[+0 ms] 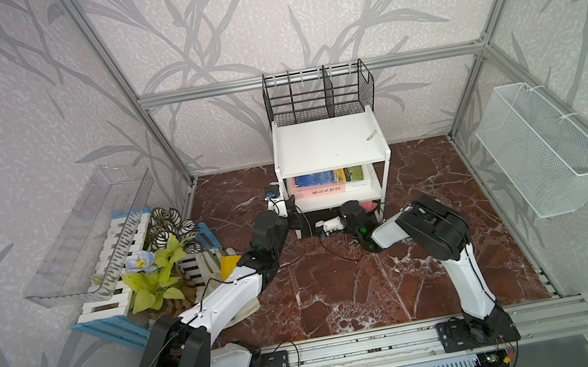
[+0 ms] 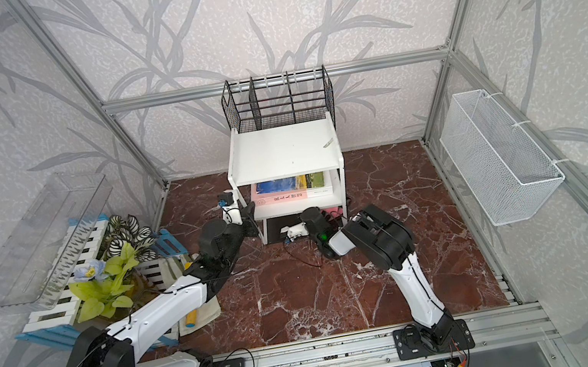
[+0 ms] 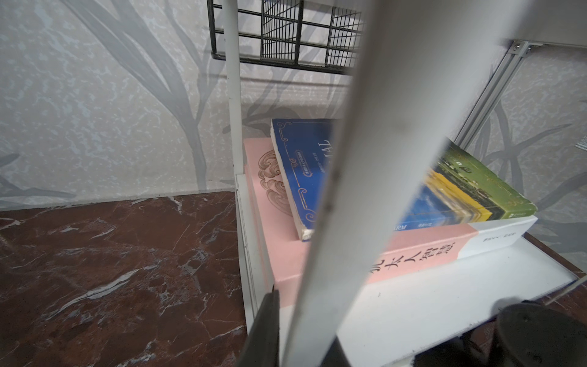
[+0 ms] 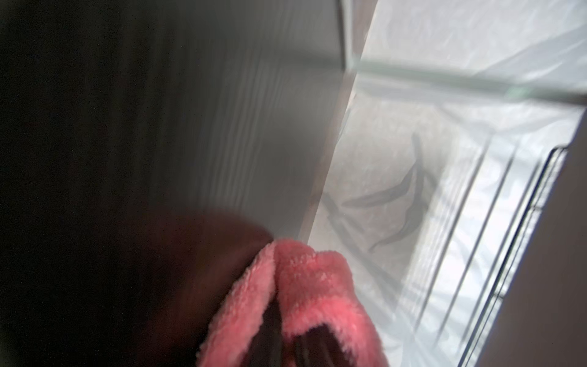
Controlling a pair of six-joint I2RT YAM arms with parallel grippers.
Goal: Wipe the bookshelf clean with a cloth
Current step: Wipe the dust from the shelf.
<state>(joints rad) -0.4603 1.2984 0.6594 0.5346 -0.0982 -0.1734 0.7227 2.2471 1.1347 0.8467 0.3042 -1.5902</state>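
The bookshelf [image 1: 330, 142] stands upright at the middle rear of the marbled table [image 1: 342, 289]. Its middle board carries a flat stack of books [image 1: 327, 184], a blue one lying on a thick pink one. A black wire rack [image 1: 318, 95] rises at the back of the top board. A small grey scrap [image 1: 372, 135] lies near that board's right edge.

The left gripper [image 1: 292, 213] is at the shelf's front left corner, level with the middle board. In the left wrist view the front post [image 3: 365, 190] runs between its fingers [image 3: 265, 321], which are drawn narrow against the tube and grip it.

The right gripper [image 4: 292, 333] reaches into the lowest compartment, under the middle board. Its fingers are clamped on the cloth [image 4: 305, 279], with the pink pile bunched and folded round them. In both top views only a pink patch of it shows, towards the right side of that compartment. The right wrist view is blurred. The cloth appears close to a grey board surface, but contact cannot be confirmed.
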